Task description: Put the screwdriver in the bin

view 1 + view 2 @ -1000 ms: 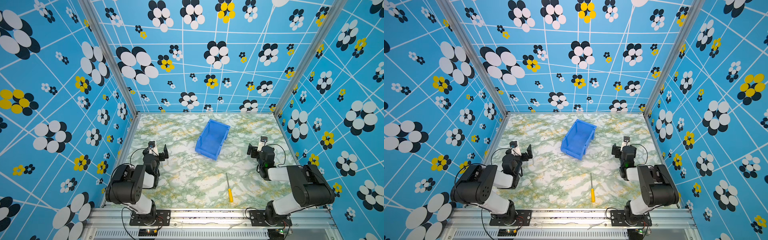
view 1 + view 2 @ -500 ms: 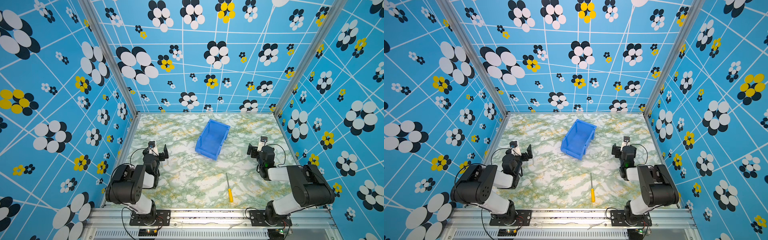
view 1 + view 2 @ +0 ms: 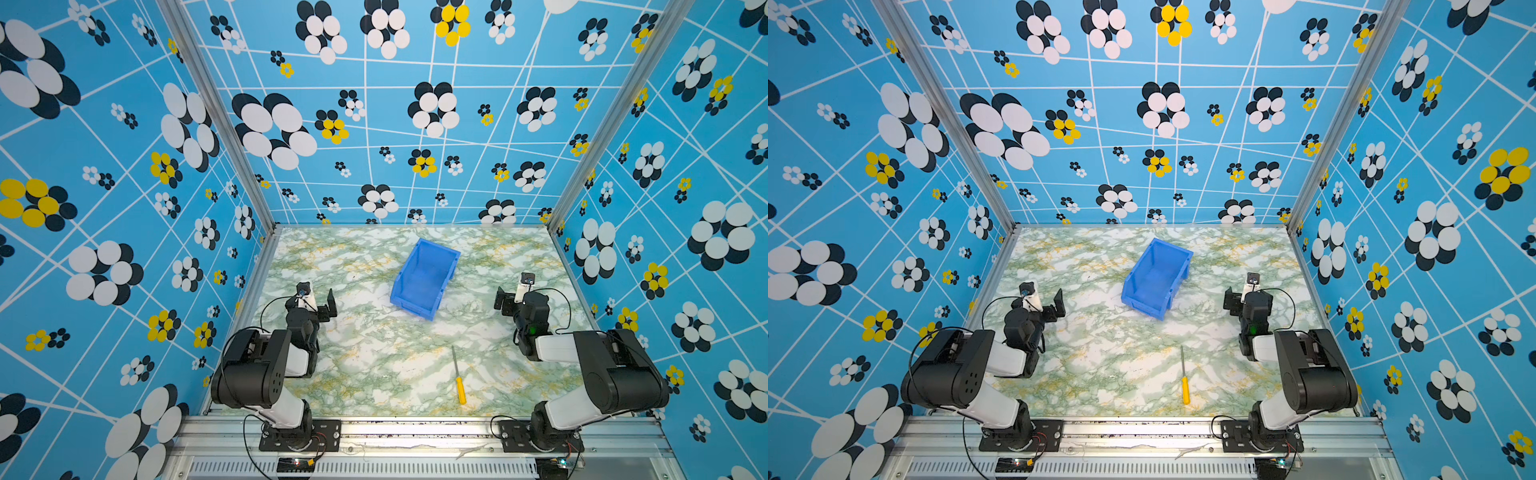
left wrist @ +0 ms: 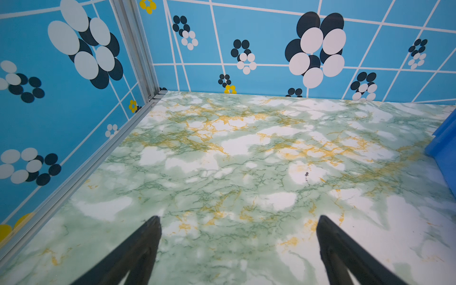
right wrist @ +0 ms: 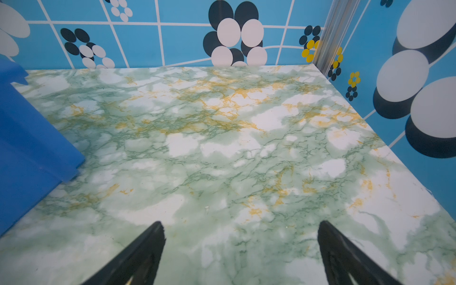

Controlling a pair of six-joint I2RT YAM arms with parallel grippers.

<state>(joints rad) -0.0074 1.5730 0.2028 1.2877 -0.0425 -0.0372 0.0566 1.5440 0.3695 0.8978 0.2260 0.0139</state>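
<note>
Lying flat on the marbled table (image 3: pixel 365 361) was one screwdriver (image 3: pixel 459 377), its yellow handle toward the front rail (image 3: pixel 415 428) and its grey shaft pointing away from it; it sat on the right arm's side, well apart from the one blue bin (image 3: pixel 424 276), which stood slantwise mid-table; two arms crouched folded, one at each side; the left gripper (image 4: pixel 238 219) had its jaws spread wide over bare table, gripping nothing; the right gripper (image 5: pixel 240 224) likewise gaped wide and empty, well clear of the bin's wall.

bin (image 3: pixel 423 279) standing mid-table, open tabletop (image 3: pixel 374 365) all around screwdriver (image 3: pixel 458 374)
</note>
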